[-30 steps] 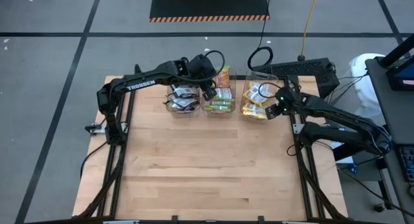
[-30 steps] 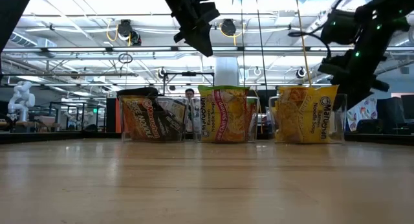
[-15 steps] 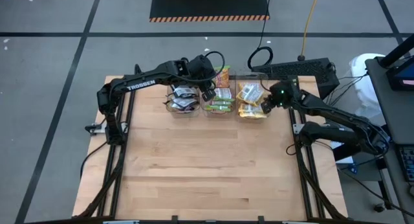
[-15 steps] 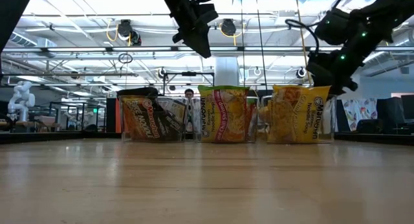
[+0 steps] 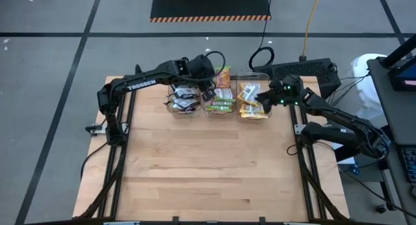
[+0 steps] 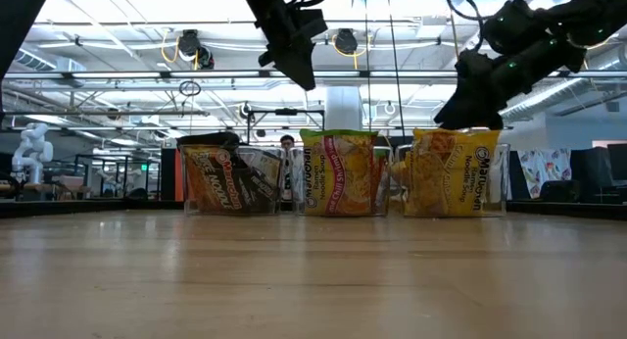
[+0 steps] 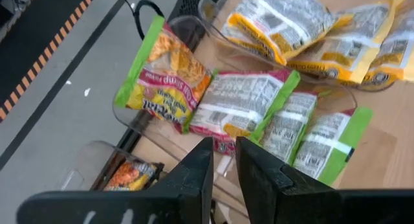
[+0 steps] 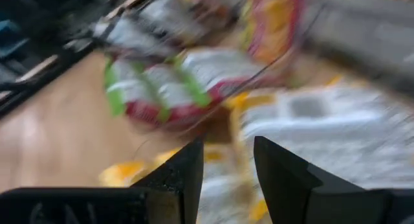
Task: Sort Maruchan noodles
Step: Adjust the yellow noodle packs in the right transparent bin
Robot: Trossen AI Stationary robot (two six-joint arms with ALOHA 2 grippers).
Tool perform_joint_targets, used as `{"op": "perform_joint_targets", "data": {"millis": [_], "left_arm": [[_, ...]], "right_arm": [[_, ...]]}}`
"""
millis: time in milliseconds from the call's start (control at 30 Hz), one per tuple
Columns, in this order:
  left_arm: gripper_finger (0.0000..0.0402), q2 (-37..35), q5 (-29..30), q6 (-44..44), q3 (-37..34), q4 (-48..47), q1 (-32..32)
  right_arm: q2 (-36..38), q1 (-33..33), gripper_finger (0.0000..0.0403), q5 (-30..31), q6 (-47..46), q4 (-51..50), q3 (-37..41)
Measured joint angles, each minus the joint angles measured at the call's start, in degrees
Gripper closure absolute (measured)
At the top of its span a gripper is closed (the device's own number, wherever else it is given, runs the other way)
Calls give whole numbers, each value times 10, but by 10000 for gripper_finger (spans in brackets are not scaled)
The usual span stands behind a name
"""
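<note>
With every crinkly plastic Maruchan noodles packet [image 5: 223, 101] already binned at twelve o'clock, the empty, wide-gapped right gripper [image 5: 262, 97] and empty, narrow-gapped left gripper [image 5: 209, 90] are hovering above and the right one should go back to adjust the right bin while the left stays still.

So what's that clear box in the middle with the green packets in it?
The middle bin is a clear plastic tub, open-topped, standing upright near the table's far edge between two similar bins. It holds lime-green and pink noodle packets, crinkly plastic; some lie flat showing their printed backs, and one leans against the far wall. The left gripper hangs above it, fingers slightly apart, holding nothing.
</note>
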State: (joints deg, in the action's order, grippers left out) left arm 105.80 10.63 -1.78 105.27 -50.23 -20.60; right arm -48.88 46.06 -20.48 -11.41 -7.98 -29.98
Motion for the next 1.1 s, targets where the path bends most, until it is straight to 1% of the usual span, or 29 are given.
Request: {"op": "perform_joint_targets", "data": {"millis": [67,100,300,400,500,533,700,867,1000,1100], "left_arm": [[327,0,0,0,0,-7,0],[327,0,0,0,0,-9,0],[327,0,0,4,0,-9,0],[327,0,0,4,0,-9,0],[327,0,0,5,0,-9,0],[327,0,0,5,0,-9,0],[327,0,0,-1,0,-9,0],[327,0,0,-2,0,-9,0],[327,0,0,-2,0,-9,0],[327,0,0,-2,0,-9,0]], "right_arm": [[0,-1,271,-35,-12,-21,0],[0,-3,271,-41,-11,-30,0],[-5,-23,271,-49,45,-68,0],[-20,-34,271,-23,75,-90,0],[-43,-41,271,-17,102,-90,0],[-51,-43,271,-6,109,-88,0],[-87,-55,271,81,139,-87,0],[-109,-57,271,84,153,-82,-1],[-111,-57,272,84,153,-71,-1],[-108,-57,285,83,158,-61,-1]]}}
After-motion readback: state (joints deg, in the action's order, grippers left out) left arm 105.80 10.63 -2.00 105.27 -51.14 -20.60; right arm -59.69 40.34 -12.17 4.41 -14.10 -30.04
